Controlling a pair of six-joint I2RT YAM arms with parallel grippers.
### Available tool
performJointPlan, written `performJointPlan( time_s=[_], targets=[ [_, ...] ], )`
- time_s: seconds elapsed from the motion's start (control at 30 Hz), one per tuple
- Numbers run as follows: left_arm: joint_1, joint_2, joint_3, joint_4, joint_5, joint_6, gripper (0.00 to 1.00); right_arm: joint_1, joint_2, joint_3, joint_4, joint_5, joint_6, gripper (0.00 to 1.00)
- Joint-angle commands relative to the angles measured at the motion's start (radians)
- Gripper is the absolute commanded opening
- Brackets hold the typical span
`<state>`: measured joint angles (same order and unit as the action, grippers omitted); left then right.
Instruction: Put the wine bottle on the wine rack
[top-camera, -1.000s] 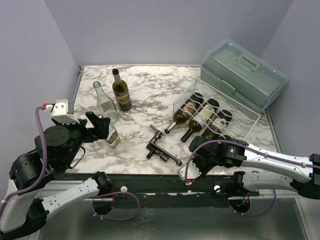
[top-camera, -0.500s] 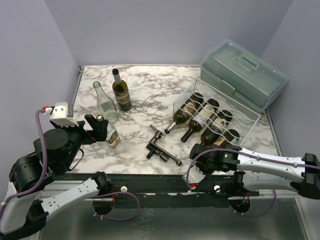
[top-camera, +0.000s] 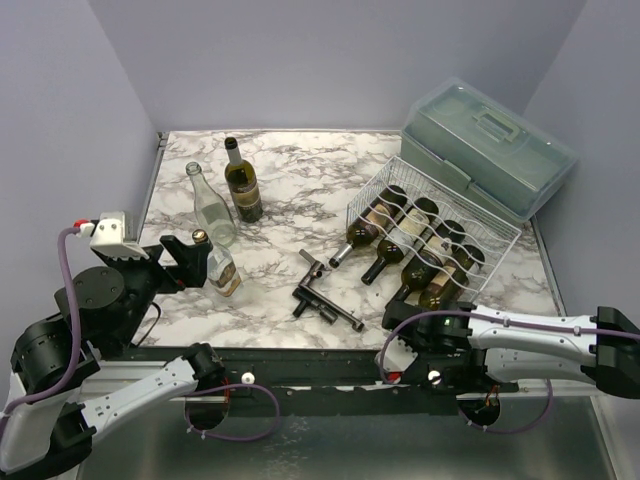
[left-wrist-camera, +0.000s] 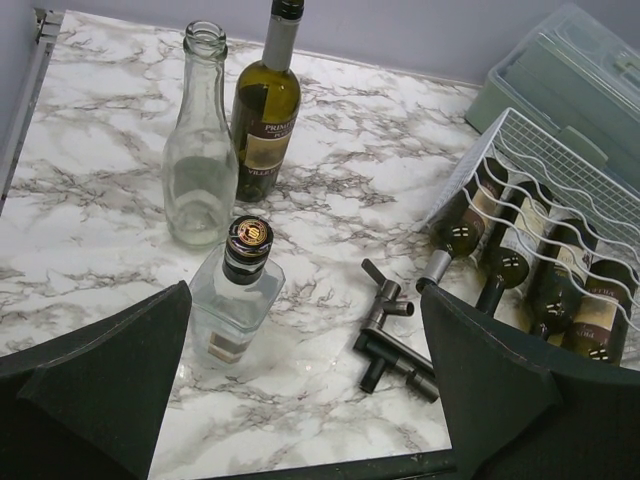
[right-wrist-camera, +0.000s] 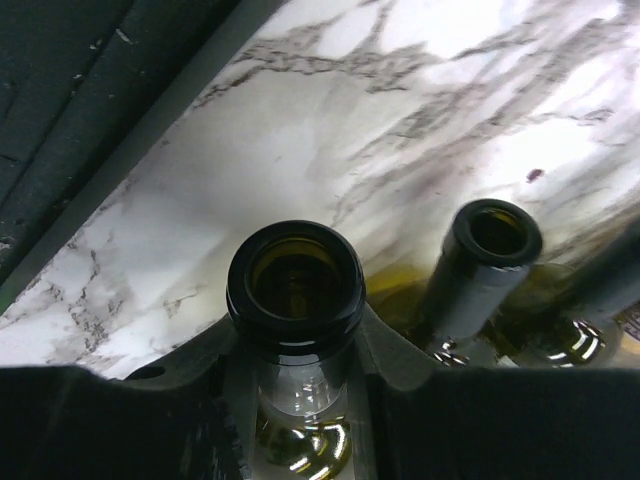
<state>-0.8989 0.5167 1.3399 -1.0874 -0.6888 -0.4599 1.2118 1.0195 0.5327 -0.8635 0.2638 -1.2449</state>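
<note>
My right gripper (right-wrist-camera: 295, 390) is clamped tight round the neck of the wine bottle (right-wrist-camera: 295, 285), its open mouth staring up at my camera; the body lies in the nearest cradle of the wine rack (top-camera: 497, 248), beside three other bottles (top-camera: 385, 215); over on the other side my left gripper (left-wrist-camera: 300, 360) is spread wide, holding nothing; a small clear bottle (left-wrist-camera: 235, 300) stands just ahead of it

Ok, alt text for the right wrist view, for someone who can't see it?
The right gripper is shut on the neck of a dark wine bottle, its open mouth facing the camera. A second bottle with an open neck lies beside it, over a white marble table with grey veins.
</note>
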Motion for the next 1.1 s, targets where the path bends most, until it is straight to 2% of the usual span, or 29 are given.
performJointPlan(
  time_s=[0.0, 0.33, 0.43, 0.47, 0.5, 0.57, 0.7, 0.87, 1.07],
  targets=[
    [-0.005, -0.023, -0.009, -0.011, -0.009, 0.022, 0.99, 0.000, -0.026, -0.060, 0.039, 0.109, -0.044, 0.01],
    [-0.007, -0.041, 0.004, -0.032, -0.017, 0.040, 0.99, -0.080, -0.071, -0.131, 0.074, 0.133, -0.048, 0.01],
    [-0.009, -0.043, 0.007, -0.032, -0.017, 0.041, 0.99, -0.089, -0.085, -0.143, 0.059, 0.122, -0.040, 0.05],
    [-0.010, -0.044, 0.008, -0.034, -0.017, 0.043, 0.99, -0.088, -0.088, -0.143, 0.052, 0.118, -0.036, 0.08],
    [-0.010, -0.045, 0.008, -0.035, -0.016, 0.043, 0.99, -0.089, -0.091, -0.143, 0.044, 0.117, -0.032, 0.16],
    [-0.011, -0.047, 0.011, -0.039, -0.017, 0.040, 0.99, -0.089, -0.092, -0.139, 0.037, 0.114, -0.027, 0.37],
    [-0.011, -0.053, 0.017, -0.049, -0.021, 0.026, 0.99, -0.089, -0.088, -0.104, 0.016, 0.068, -0.019, 0.53],
    [-0.012, -0.046, 0.026, -0.056, -0.024, 0.010, 0.99, -0.079, -0.072, -0.039, -0.049, -0.076, 0.018, 0.82],
    [-0.013, -0.003, 0.039, -0.066, -0.018, -0.002, 0.99, -0.073, -0.116, 0.018, -0.093, -0.180, 0.053, 0.86]
  ],
)
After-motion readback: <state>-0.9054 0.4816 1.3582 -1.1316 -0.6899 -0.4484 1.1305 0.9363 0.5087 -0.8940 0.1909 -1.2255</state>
